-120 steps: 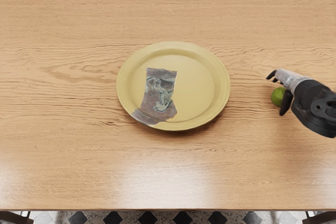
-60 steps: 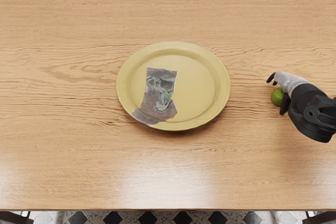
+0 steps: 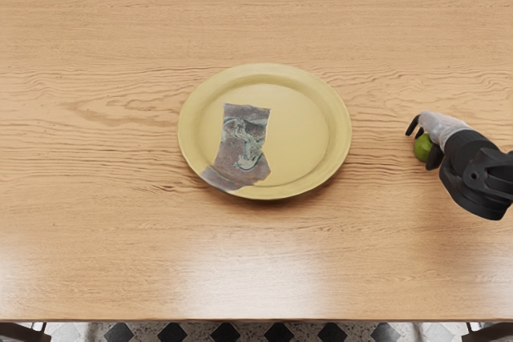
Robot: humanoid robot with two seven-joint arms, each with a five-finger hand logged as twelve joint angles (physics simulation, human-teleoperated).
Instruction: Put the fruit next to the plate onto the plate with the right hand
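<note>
Lime [image 3: 422,148]: on the table [image 3: 96,222], well right of the yellow plate [image 3: 324,98]
Right hand [image 3: 435,135]: fingers curled round the lime, apparently gripping it
Handling: likely light, firm, smooth, prone to rolling; hold across its middle

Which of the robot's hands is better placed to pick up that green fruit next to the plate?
Right. The right hand curls its fingers around the lime, which lies to the right of the yellow plate; its arm enters from that side. No left arm is in view.
</note>
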